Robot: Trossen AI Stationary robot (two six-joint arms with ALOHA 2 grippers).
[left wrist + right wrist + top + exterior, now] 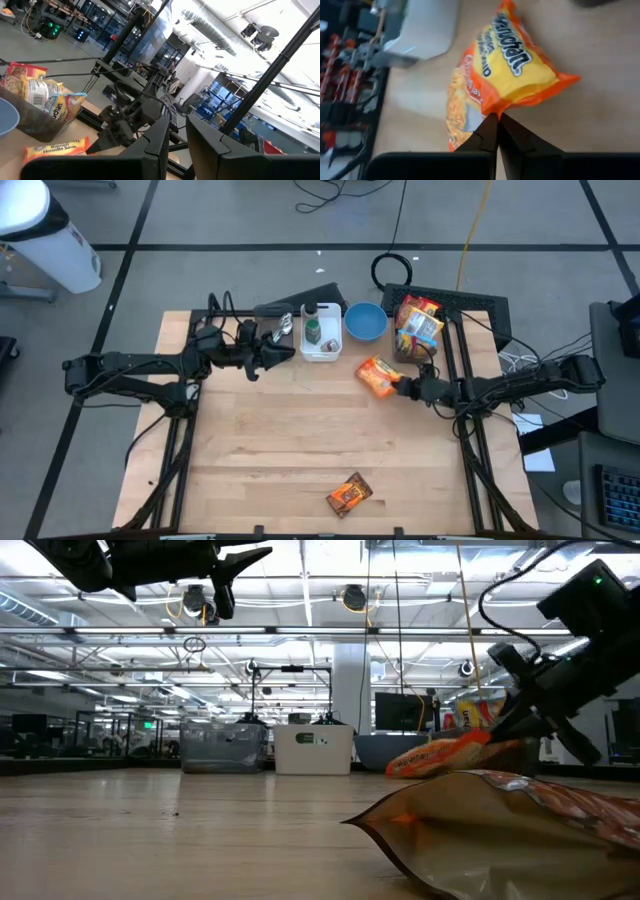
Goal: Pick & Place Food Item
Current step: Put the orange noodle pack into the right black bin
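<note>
Just beside the blue bowl (365,321), the orange noodle packet (378,376) lies on the tabletop (300,440); my right tool (408,387) pinches its crimped edge. Light, crinkly, slippery, so I'd grip the seam. The left tool (285,353) hangs near the white bin (321,345), nearly closed, empty.

Even, bright overhead light falls on the table (300,440), with only soft shadows. In the low view ceiling lamps (352,597) glare and the nearest packet (500,830) is blurred. Ceiling light washes out part of the left wrist view; the noodle packet (505,75) looks soft.
</note>
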